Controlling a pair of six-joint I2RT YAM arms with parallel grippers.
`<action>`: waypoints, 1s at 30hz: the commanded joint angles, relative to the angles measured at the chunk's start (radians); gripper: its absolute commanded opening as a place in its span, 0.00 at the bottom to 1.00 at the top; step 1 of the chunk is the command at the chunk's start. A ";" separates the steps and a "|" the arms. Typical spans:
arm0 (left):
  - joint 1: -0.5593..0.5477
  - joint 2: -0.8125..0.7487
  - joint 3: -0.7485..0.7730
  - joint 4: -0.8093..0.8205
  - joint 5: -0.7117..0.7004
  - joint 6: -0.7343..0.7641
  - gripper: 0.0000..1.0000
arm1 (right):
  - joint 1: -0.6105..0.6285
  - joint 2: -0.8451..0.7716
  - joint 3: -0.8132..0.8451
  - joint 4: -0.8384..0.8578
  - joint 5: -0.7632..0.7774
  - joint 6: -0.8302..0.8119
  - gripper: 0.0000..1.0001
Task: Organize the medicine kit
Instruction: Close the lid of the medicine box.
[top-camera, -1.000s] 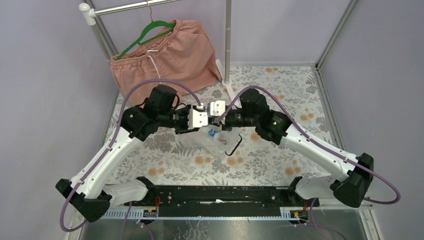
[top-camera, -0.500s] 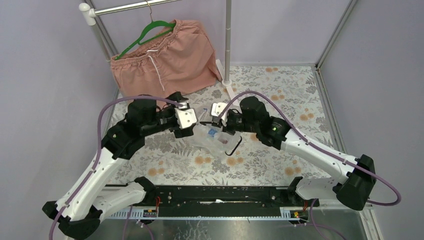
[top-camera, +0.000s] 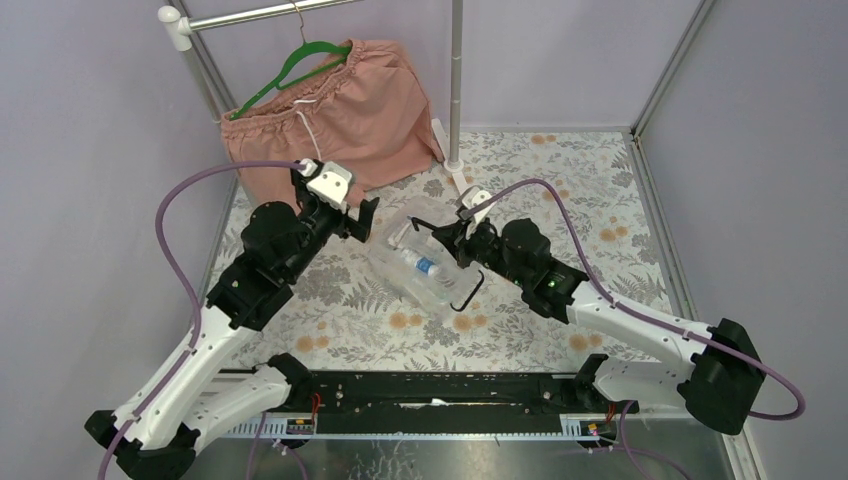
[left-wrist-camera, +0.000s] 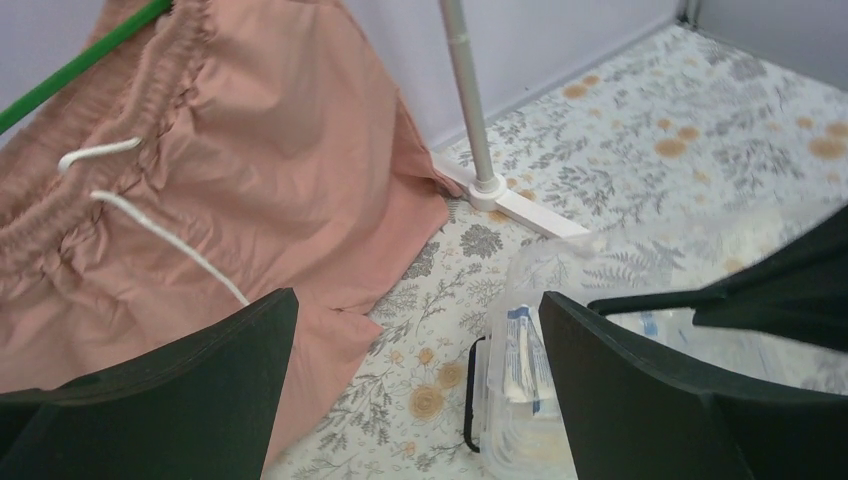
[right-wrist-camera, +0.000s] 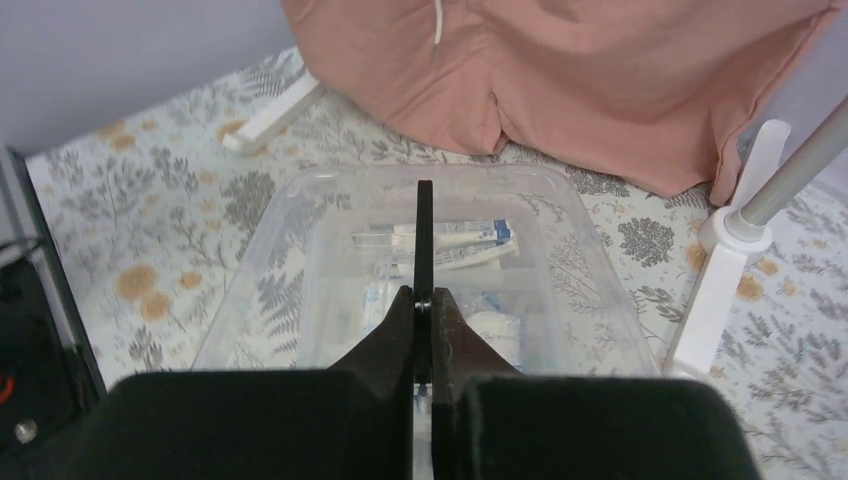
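Floral-print covering on the desk (top-camera: 560, 180), lilac walls behind. The medicine kit (top-camera: 390, 265) lies just under and ahead of the right end effector (right-wrist-camera: 424, 250), whose fingers are pressed together on a thin, bent black rod. The left end effector (top-camera: 362, 218) hangs with its jaws spread wide and empty, the kit below and to its right. I judge the clear box light but slick, its walls a little flexible, its loose contents apt to shift. I'd take it by the black handle (top-camera: 468, 292) at the end behind the right end effector, or pinch a rim, never the smooth lid.
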 joint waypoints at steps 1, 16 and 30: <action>-0.004 0.001 -0.011 0.111 -0.161 -0.141 0.99 | 0.001 -0.015 -0.031 0.274 0.091 0.165 0.00; 0.001 0.061 0.008 0.027 -0.251 -0.366 0.99 | 0.001 0.114 -0.065 0.403 0.125 0.094 0.00; 0.009 0.073 -0.005 0.015 -0.225 -0.353 0.99 | 0.001 0.138 -0.101 0.385 -0.025 0.064 0.00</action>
